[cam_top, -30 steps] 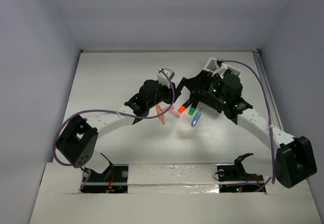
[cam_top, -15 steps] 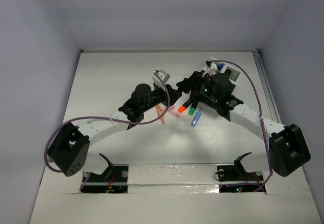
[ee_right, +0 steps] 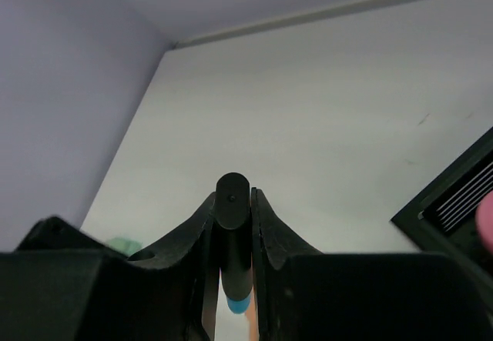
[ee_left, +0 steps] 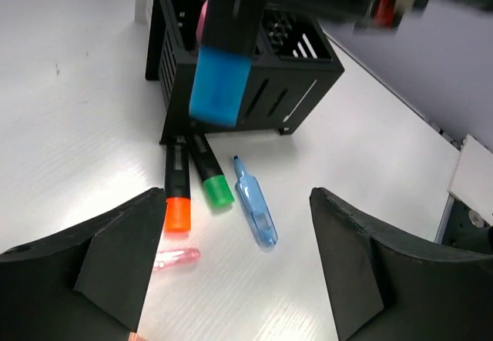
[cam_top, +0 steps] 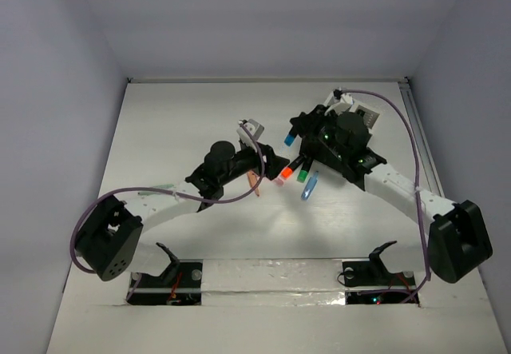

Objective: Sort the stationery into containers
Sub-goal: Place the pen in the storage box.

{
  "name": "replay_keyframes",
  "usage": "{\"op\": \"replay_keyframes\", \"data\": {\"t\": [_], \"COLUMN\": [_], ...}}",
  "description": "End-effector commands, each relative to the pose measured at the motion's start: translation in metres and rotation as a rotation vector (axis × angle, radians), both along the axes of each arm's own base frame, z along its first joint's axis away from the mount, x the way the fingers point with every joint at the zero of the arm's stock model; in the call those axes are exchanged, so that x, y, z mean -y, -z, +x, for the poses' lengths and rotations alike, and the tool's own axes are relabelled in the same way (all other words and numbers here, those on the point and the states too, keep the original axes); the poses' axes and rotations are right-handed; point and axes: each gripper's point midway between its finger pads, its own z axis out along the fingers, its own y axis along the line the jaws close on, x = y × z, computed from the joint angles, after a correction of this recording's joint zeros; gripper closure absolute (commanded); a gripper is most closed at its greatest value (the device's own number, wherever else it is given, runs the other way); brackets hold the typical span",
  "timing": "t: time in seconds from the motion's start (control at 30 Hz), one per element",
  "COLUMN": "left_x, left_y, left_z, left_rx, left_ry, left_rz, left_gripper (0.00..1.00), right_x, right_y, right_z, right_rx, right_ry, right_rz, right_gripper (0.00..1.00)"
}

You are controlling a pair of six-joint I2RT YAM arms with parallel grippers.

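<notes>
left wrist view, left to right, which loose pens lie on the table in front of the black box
orange-capped marker -> green-capped marker -> blue pen

Overhead looks down — close wrist views share blue marker (ee_left: 219, 87).

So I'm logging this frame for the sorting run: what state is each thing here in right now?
Left pincer: open, empty.
Right pincer: shut on the blue-capped marker, held off the table, cap down.
Orange marker: capped, lying flat.
Green marker: capped, lying flat.
Blue pen: lying flat.
Pink pen: lying flat.
Black box: upright, pink piece inside.
</notes>
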Motion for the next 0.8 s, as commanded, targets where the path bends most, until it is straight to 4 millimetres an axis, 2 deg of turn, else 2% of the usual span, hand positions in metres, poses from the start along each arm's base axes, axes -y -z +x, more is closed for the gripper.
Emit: {"op": "replay_keyframes", "data": {"t": [0.0, 0.07, 0.17, 0.27, 0.33, 0.37, 0.4, 0.43, 0.5, 0.53, 0.6, 0.77], "left_x": [-0.006, -0.007, -0.007, -0.004, -0.005, -0.006, -0.007, -0.008, -0.006, -0.005, -0.004, -0.004], "left_y": [-0.030, -0.026, -0.017, -0.012, -0.008, -0.006, -0.002, 0.001, 0.005, 0.007, 0.014, 0.026], "left_z": [-0.011, -0.013, -0.017, -0.020, -0.020, -0.019, -0.016, -0.016, -0.013, -0.012, -0.008, 0.000], "left_rx": [0.077, 0.068, 0.038, 0.016, 0.014, 0.009, 0.003, 0.000, -0.008, -0.014, -0.028, -0.052], "left_ry": [0.011, 0.012, 0.022, 0.047, 0.040, 0.030, 0.014, 0.011, 0.009, 0.007, -0.002, -0.035], "left_rz": [-0.088, -0.089, -0.085, -0.089, -0.091, -0.086, -0.078, -0.071, -0.061, -0.057, -0.036, 0.010], "left_gripper": [0.27, 0.24, 0.18, 0.15, 0.13, 0.09, 0.07, 0.06, 0.03, 0.02, 0.01, 0.01], "right_x": [0.050, 0.080, 0.135, 0.189, 0.211, 0.225, 0.233, 0.241, 0.257, 0.256, 0.262, 0.276], "right_y": [-0.067, -0.078, -0.079, -0.067, -0.067, -0.060, -0.052, -0.061, -0.044, -0.044, -0.027, -0.006], "right_z": [0.027, 0.040, 0.061, 0.076, 0.081, 0.088, 0.090, 0.094, 0.104, 0.108, 0.116, 0.125], "right_rx": [0.182, 0.205, 0.214, 0.199, 0.195, 0.178, 0.148, 0.151, 0.100, 0.093, 0.057, 0.017], "right_ry": [0.256, 0.353, 0.539, 0.705, 0.774, 0.807, 0.823, 0.852, 0.878, 0.878, 0.886, 0.920], "right_rz": [-0.033, -0.051, -0.131, -0.230, -0.299, -0.338, -0.377, -0.386, -0.423, -0.421, -0.448, -0.489], "right_gripper": [1.00, 1.00, 1.00, 1.00, 1.00, 1.00, 1.00, 1.00, 1.00, 1.00, 1.00, 1.00]}}
